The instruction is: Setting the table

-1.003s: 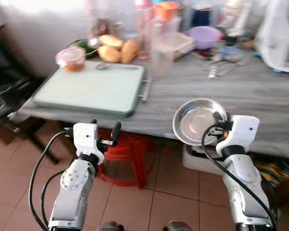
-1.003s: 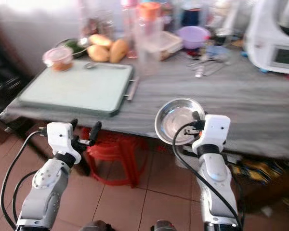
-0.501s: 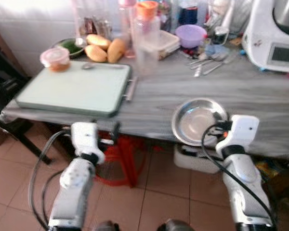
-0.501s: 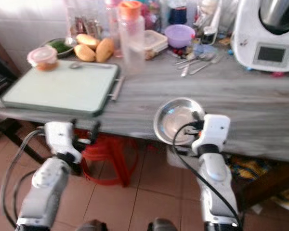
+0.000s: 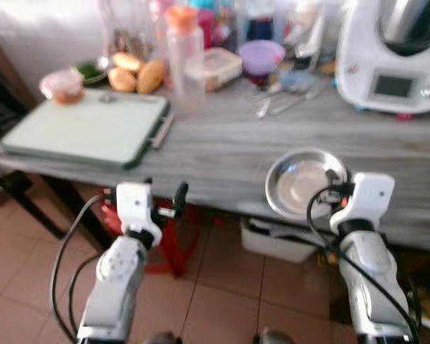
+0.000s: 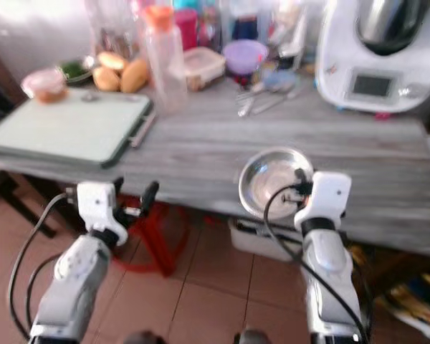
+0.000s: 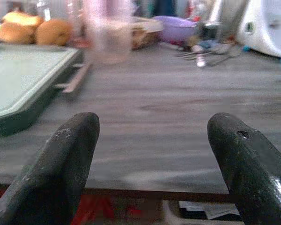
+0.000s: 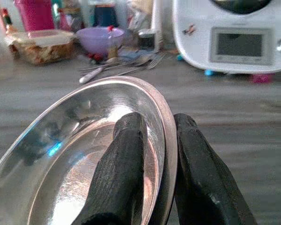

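My right hand (image 8: 152, 164) is pinched shut on the rim of the shiny round steel plate (image 5: 301, 185), one finger inside the dish and the other outside it. I hold the plate tilted over the near edge of the grey wood-grain table (image 5: 236, 143), with part of it hanging past the edge. My left hand (image 7: 152, 161) is spread wide with nothing in it, level with the table's front edge and pointing across the bare middle stretch.

The step, as I judge it, is to set this plate down. To do that well I need to carry it further in over the bare grey surface, level it, and lower it until its base sits flat before I let go; released where it is now, tilted at the edge, it could slide off onto the tiled floor (image 5: 222, 287).

Beyond the plate, the white kitchen machine with a display (image 5: 390, 57) stands at the far right. Loose metal cutlery (image 6: 261, 97) and a purple bowl (image 5: 261, 56) lie at the back. The pale green cutting board with a handle (image 5: 86, 129) is well to the left, so the middle gives the safest landing spot.
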### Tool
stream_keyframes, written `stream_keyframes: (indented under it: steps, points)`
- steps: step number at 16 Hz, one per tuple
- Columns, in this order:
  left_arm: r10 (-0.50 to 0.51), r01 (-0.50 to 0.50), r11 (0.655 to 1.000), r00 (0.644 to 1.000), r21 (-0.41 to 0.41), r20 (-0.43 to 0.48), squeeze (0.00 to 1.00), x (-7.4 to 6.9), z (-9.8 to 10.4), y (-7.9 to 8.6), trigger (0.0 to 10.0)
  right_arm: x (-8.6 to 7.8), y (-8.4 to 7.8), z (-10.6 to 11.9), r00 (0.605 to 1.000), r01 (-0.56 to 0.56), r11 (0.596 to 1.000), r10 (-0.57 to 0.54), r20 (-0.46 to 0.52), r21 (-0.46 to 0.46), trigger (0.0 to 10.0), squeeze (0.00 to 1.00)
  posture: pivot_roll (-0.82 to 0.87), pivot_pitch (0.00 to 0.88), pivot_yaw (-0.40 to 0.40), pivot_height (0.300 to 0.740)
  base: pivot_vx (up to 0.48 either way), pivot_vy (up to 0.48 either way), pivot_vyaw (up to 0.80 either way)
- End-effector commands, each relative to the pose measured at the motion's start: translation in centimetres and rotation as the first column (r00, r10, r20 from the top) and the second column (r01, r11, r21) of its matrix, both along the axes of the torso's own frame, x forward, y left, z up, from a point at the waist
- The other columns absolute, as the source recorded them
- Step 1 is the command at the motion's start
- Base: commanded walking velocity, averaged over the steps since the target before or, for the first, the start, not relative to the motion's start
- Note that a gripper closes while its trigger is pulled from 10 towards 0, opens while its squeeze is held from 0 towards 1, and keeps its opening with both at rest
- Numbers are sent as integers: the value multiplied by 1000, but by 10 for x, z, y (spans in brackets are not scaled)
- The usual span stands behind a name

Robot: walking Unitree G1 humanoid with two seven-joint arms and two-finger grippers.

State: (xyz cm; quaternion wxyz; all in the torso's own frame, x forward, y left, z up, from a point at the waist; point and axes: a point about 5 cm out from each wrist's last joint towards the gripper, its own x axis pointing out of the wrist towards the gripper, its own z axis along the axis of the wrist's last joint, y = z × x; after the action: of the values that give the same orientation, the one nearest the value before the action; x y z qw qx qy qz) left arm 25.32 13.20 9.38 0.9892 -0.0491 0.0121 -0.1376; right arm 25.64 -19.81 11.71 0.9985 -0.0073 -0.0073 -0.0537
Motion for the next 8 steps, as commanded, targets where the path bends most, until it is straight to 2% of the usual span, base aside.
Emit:
stream_keyframes:
  steps: [1, 2, 8]
  points:
    - [9, -9, 1000, 1000, 8, 24, 0, 0, 4, 7, 10000, 2, 7, 3, 1000, -18, 1000, 18, 18, 11, 10000, 0, -67, 0, 40, 740, 0, 0, 0]
    - [8, -9, 1000, 1000, 8, 24, 0, 0, 4, 7, 10000, 2, 7, 3, 1000, -18, 1000, 18, 19, 11, 10000, 0, -66, 0, 39, 740, 0, 0, 0]
    - [-6, 5, 1000, 1000, 9, 29, 0, 0, 4, 6, 10000, 3, 6, 3, 1000, -13, 1000, 13, 15, 12, 10000, 0, -69, 0, 40, 740, 277, 0, 0]
